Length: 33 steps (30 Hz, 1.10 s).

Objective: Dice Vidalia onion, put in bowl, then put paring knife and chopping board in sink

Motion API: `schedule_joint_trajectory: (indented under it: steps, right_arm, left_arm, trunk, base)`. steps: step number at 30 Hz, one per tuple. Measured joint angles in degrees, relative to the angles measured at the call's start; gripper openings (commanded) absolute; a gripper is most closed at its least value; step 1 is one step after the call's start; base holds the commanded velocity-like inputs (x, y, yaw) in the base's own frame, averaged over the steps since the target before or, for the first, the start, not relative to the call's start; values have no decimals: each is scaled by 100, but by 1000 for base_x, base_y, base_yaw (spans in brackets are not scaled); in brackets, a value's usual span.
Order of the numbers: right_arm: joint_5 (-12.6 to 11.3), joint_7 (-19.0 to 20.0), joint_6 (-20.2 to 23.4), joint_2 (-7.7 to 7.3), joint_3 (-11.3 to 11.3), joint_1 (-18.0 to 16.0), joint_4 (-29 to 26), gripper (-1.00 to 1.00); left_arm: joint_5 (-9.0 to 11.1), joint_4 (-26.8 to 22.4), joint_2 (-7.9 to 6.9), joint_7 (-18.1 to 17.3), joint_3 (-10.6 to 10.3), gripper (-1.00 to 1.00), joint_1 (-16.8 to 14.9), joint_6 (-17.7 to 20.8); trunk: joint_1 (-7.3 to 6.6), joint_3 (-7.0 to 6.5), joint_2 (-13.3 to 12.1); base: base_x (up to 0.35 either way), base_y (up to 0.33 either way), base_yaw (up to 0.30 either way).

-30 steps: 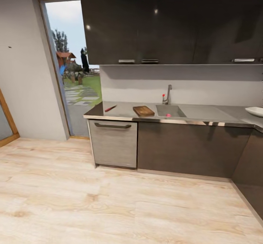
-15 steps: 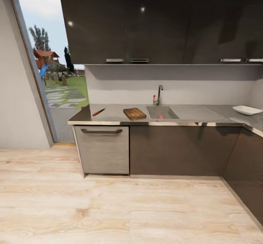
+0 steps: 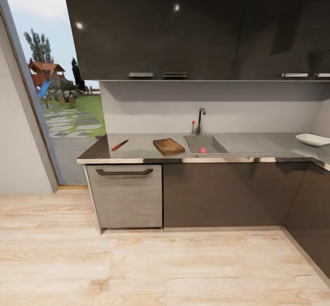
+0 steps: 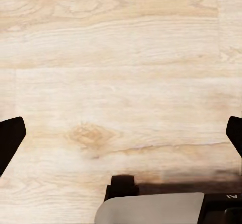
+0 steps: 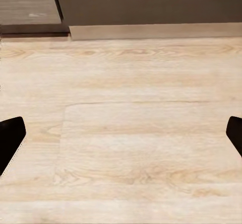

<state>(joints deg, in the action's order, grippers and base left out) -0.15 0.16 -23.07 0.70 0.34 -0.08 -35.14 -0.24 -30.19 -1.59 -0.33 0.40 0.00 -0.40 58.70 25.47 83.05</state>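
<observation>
Chopping board (image 3: 169, 146) just left of sink (image 3: 205, 144); both end effectors (image 4: 121, 133) (image 5: 121, 133) wide apart, empty, over floor (image 3: 137, 269).

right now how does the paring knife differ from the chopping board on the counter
The paring knife is slim and red-handled; the chopping board is a broad dark brown rectangle. The knife lies apart, toward the counter's doorway end; the board sits right beside the sink. Both lie flat on the countertop, untouched.

Brown chopping board (image 3: 169, 146), red-handled paring knife (image 3: 119, 145) (grey countertop (image 3: 142, 147)).
</observation>
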Motion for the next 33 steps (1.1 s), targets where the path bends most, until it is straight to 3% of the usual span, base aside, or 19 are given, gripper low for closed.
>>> schedule_joint_trajectory:
  steps: [13, 33]
  right_arm:
    - [0, 0, 0, 0, -1, 0, 0, 100]
    - [9, 0, 0, -20, 0, 0, 0, 100]
  left_arm:
    - [0, 0, 0, 2, 0, 100, 0, 0]
    - [0, -10, 6, 2, 0, 100, 0, 0]
  trunk:
    - [1, 0, 0]
    - [3, 0, 0]
  base:
    - [245, 85, 0]
    - [9, 0, 0]
